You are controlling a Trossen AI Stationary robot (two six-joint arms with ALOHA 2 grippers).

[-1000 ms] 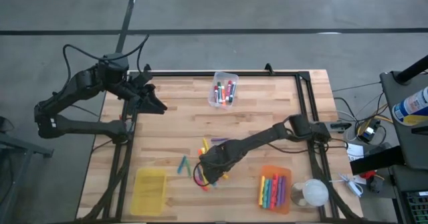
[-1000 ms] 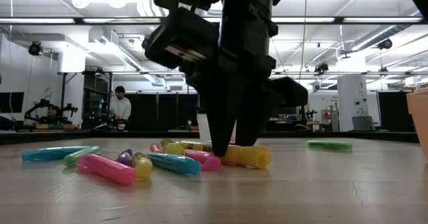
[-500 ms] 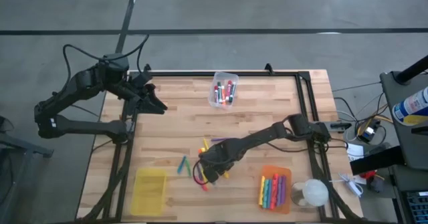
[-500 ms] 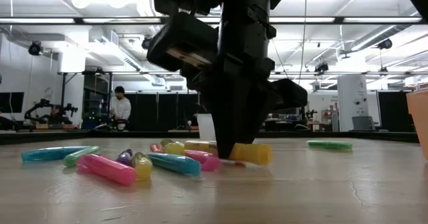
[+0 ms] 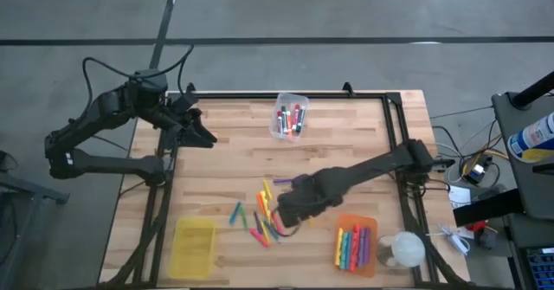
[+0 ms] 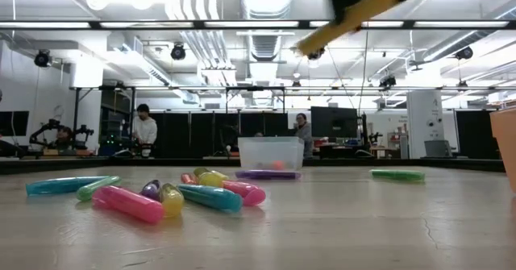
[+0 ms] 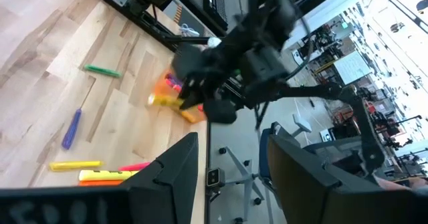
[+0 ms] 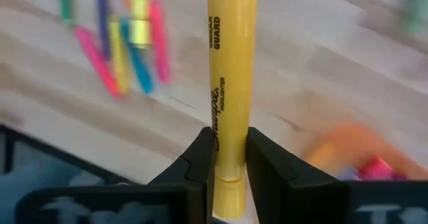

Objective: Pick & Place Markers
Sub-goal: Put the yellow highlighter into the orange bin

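The right end effector (image 8: 229, 158) is clenched on a yellow marker (image 8: 231, 83), gripped near one end so most of its length juts out ahead of the fingers; it hangs lifted clear of the table (image 5: 346, 143), which suits a carry rather than a drag through the others. Just beside it on the table lies the loose pile (image 5: 264, 219) of pink, yellow, blue and green markers waiting to be picked. Near the arm on the other side sits the orange bin (image 5: 356, 246), already holding a row of markers, so I judge that is where the yellow one is headed. Farther off, at the table's far edge, a clear bin (image 5: 289, 117) holds a few more. The left end effector (image 5: 204, 138) waits at the far left corner, fingers spread and empty, out of the way.
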